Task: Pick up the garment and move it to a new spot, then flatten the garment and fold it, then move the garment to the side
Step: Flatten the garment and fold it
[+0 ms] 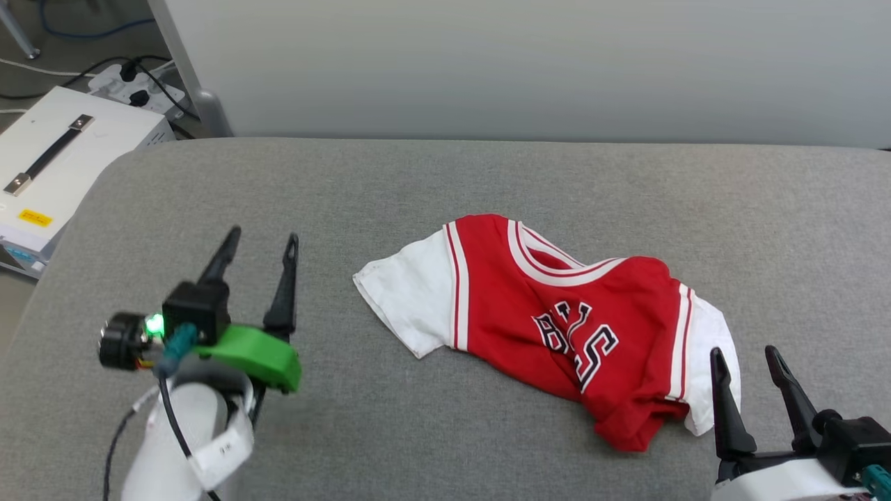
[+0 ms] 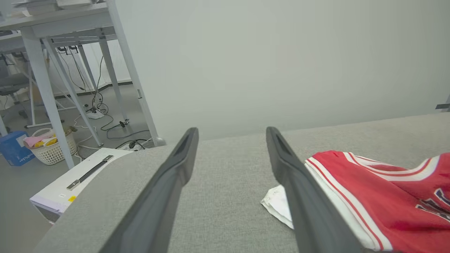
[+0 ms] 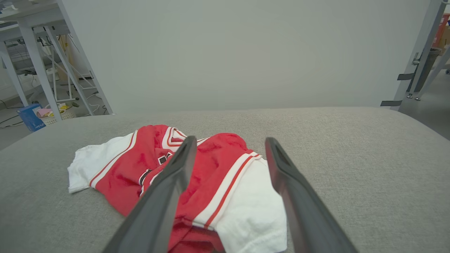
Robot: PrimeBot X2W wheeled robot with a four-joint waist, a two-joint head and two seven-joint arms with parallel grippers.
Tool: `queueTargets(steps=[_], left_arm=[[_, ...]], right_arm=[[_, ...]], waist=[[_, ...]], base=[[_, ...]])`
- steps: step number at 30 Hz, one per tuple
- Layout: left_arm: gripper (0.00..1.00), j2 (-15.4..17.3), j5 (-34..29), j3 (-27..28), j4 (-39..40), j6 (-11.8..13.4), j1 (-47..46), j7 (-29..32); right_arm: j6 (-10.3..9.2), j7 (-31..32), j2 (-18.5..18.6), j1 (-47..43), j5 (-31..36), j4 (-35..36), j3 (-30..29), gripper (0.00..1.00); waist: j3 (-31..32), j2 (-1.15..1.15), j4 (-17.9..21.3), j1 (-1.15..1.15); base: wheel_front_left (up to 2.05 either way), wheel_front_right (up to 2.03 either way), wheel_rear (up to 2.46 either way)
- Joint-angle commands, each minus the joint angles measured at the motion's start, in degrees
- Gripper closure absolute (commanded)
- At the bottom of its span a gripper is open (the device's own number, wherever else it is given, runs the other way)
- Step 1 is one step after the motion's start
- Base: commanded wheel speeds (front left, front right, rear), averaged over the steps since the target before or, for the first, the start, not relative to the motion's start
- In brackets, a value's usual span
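The garment point(image 1: 550, 320) lies crumpled on the grey padded surface point(image 1: 418, 188), a red shirt with white sleeves, striped trim and partly folded black lettering. Its left sleeve spreads toward the left; its right sleeve bunches at the lower right. My left gripper point(image 1: 263, 243) hovers open well to the left of the shirt, holding nothing. My right gripper point(image 1: 745, 355) stands open just beside the right sleeve. In the left wrist view the garment point(image 2: 379, 196) lies right of the open gripper point(image 2: 232, 131). In the right wrist view the garment point(image 3: 211, 175) sits under the open gripper point(image 3: 230, 140).
A white box with a black handle point(image 1: 62, 160) and a power strip with cables point(image 1: 132, 83) sit on the floor beyond the surface's left edge. A pale wall panel point(image 1: 529, 62) runs along the back. Table legs point(image 2: 45, 88) and a basket point(image 2: 49, 146) stand off to the left.
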State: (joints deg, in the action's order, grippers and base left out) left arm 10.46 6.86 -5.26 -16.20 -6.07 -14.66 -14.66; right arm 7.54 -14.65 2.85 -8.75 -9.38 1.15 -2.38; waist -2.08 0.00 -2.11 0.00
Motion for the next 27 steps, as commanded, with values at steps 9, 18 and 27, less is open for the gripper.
queueTargets(steps=[9, 18, 27], left_arm=[[0.00, 7.4, 7.7, -9.7, -8.1, -1.4, -24.8, 9.6], [0.00, 14.8, 25.5, -28.9, -13.0, -1.4, -40.8, 35.9], [0.00, 21.1, 41.1, -43.4, -14.8, -1.4, -46.2, 58.9]], right_arm=[[-0.05, -0.3, 0.0, 5.0, 0.7, 1.0, 0.5, 0.00], [-0.05, -0.3, 0.0, 7.6, 0.1, 1.2, 0.5, 0.00], [-0.05, -0.3, 0.0, 10.1, 0.0, 1.2, 1.0, 0.00]], waist=[[-6.7, 0.00, 4.0, 0.00], [-12.2, 0.00, 7.0, 0.00], [-16.5, 0.00, 9.8, 0.00]], base=[[0.00, 0.00, 0.00], [0.00, 0.00, 0.00], [0.00, 0.00, 0.00]])
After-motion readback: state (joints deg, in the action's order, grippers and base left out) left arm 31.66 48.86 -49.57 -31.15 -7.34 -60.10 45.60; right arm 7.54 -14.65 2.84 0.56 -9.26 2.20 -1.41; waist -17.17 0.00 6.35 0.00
